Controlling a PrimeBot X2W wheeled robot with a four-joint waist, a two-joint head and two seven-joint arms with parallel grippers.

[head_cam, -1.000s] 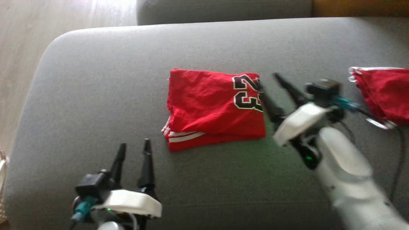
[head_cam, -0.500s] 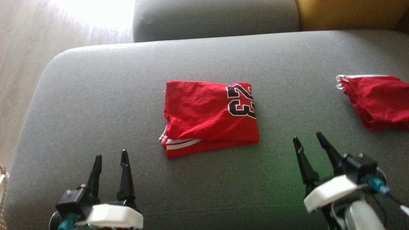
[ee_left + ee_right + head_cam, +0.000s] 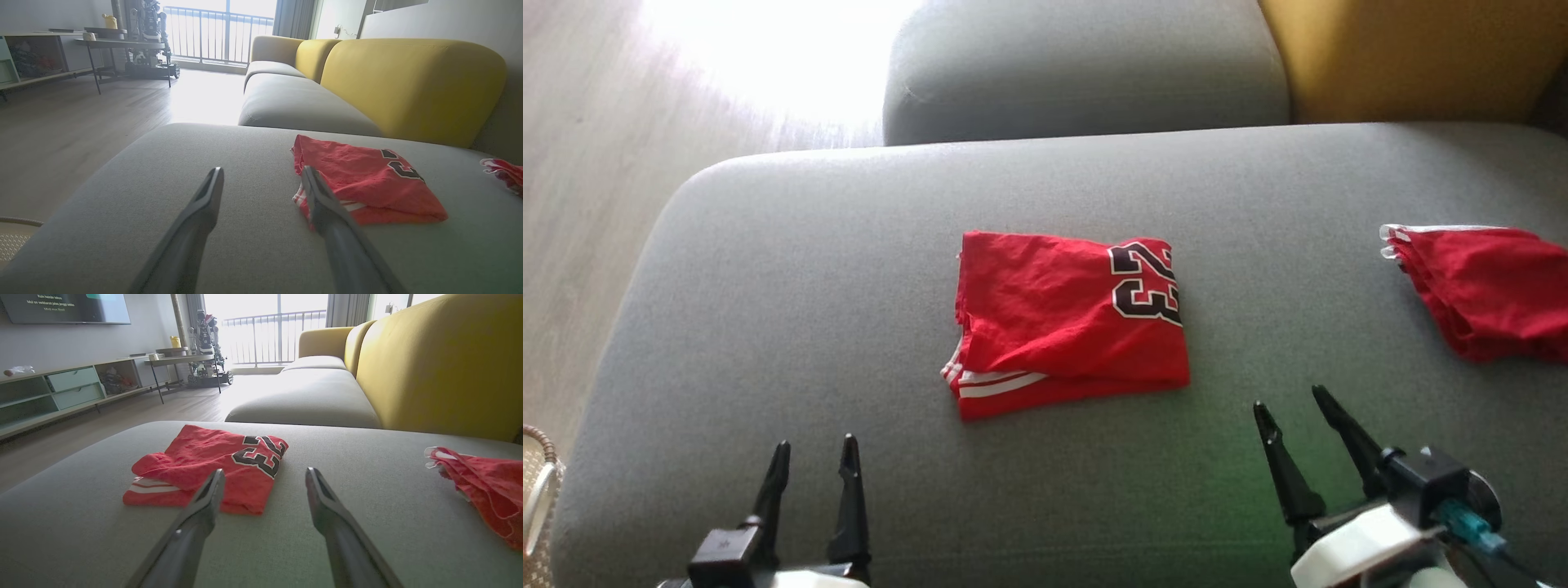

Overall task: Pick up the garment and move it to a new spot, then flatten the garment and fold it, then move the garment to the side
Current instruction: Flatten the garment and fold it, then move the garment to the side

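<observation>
Both claws stand spread wide and empty: your left claw (image 3: pixel 816 442) and right claw (image 3: pixel 1288 398) hover over the near edge of the sofa seat (image 3: pixel 768 286). Note the folded red shirt (image 3: pixel 1054 318) at its centre.

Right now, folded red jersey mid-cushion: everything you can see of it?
The red jersey is thin, wrinkled fabric folded into a rectangle, lying flat on the grey cushion. A black, white-edged 23 marks its far right corner; white stripes edge the near left. The left pincer and right pincer, both open, sit clear of it.
</observation>
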